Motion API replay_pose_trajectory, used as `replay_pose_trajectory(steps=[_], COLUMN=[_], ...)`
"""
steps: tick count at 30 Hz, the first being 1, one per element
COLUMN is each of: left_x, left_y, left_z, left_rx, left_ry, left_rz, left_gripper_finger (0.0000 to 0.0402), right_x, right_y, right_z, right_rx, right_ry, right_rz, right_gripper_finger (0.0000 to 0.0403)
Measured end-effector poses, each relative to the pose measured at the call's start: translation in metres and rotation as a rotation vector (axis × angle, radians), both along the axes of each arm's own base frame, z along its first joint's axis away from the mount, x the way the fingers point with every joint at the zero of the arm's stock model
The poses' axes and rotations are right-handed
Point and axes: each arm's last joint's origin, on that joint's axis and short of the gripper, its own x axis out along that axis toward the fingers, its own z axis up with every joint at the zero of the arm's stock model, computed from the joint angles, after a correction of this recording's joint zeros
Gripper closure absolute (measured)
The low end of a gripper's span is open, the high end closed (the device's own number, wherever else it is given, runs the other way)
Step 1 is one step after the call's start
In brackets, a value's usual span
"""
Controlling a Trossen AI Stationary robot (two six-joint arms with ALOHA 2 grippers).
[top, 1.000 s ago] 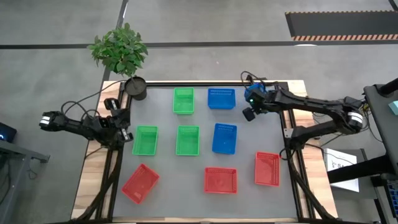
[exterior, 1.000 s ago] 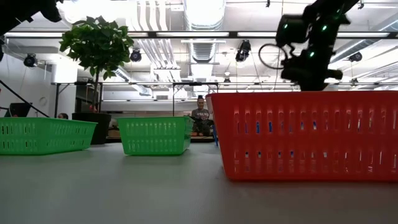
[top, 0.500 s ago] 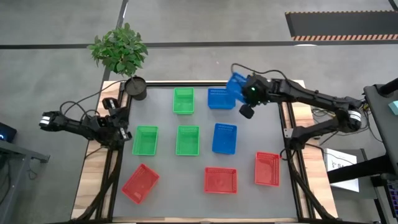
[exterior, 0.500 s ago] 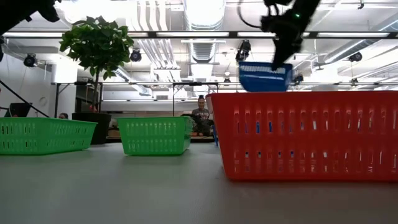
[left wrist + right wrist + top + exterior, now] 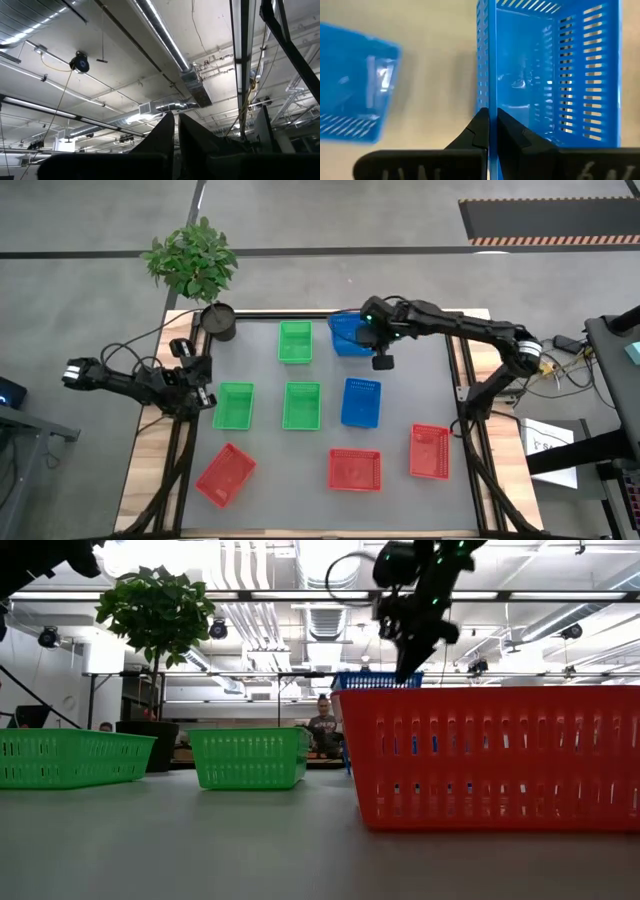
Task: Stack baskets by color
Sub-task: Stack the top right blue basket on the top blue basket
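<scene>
Blue plastic hangs pinched in the right gripper (image 5: 489,131), whose two fingers are clamped shut on one mesh wall of a blue basket (image 5: 555,75) held up over the back edge of the table (image 5: 400,500), directly above a second blue basket (image 5: 354,340) that sits there. A third blue basket (image 5: 361,402) rests near the table's middle, toward the right edge. Three green baskets stand apart: one at the back edge (image 5: 295,341), two side by side in the middle (image 5: 234,405) (image 5: 302,405). Three red baskets lie along the front edge (image 5: 225,474) (image 5: 355,469) (image 5: 429,452), the nearest filling much of the right half of the low view. A round black plant pot (image 5: 218,321) sits at the back left corner. The left gripper (image 5: 176,131), fingers closed on nothing, waits off the table's left edge, pointing at the ceiling.
</scene>
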Motion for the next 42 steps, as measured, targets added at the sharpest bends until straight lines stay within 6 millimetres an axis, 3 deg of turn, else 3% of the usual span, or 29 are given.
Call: replay_pose_trajectory(steps=[8,34,42], left_x=[0.000,0.000,0.001], left_y=[0.000,0.000,0.000], left_z=[0.000,0.000,-0.001], left_rx=[0.000,-0.001,-0.001], left_ry=[0.000,0.003,0.008], left_rz=[0.000,0.003,0.001], left_gripper_finger=[0.0393,0.0393,0.0393], right_x=[0.009,0.004,0.004], right_y=[-0.019,-0.016,-0.016], right_z=[-0.020,-0.044,-0.055], right_rx=[0.011,-0.010,-0.013], right_ry=[-0.012,0.015,0.014], right_rz=[-0.157,-0.153,-0.146], right_gripper_finger=[0.0394,0.0394,0.0353])
